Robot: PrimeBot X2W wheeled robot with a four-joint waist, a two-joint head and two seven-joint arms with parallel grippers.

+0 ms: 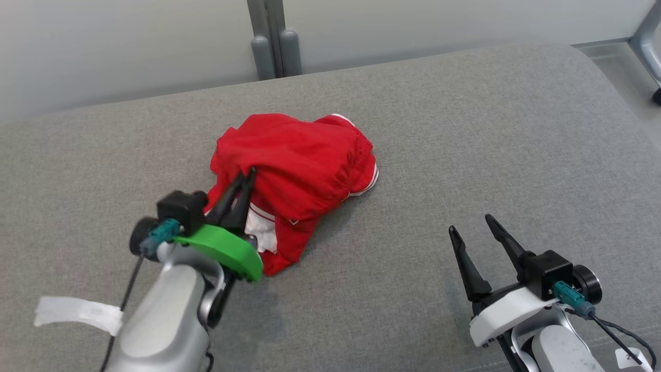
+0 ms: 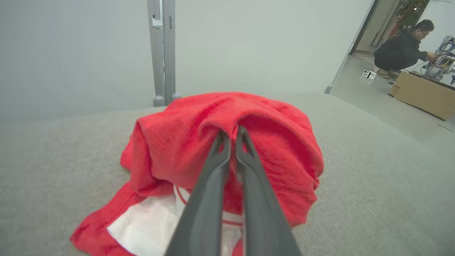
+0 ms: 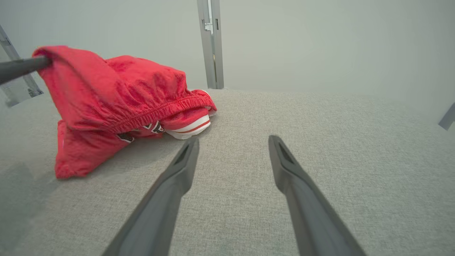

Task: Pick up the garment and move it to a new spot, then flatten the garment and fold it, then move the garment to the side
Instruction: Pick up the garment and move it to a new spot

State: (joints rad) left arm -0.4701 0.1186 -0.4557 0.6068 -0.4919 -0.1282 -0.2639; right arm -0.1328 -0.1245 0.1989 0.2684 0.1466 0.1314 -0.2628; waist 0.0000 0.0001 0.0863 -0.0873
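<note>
The garment [image 1: 304, 165] is a crumpled red pair of shorts with white trim and an elastic waistband, lying near the middle of the grey cushion [image 1: 465, 155]. My left gripper [image 1: 247, 173] is shut on a fold at the garment's left side and holds that fold up off the cushion. In the left wrist view the two fingers [image 2: 231, 133] pinch the red cloth [image 2: 277, 156]. The right wrist view has the garment [image 3: 121, 96] raised at its left. My right gripper [image 1: 471, 223] stands open at the lower right, well apart from the garment, over bare cushion [image 3: 320, 113].
A grey wall with a metal post [image 1: 273, 36] runs behind the cushion. The cushion's right edge drops to the floor [image 1: 619, 67]. In the left wrist view a person [image 2: 401, 49] crouches by a cardboard box [image 2: 423, 94] through a far doorway.
</note>
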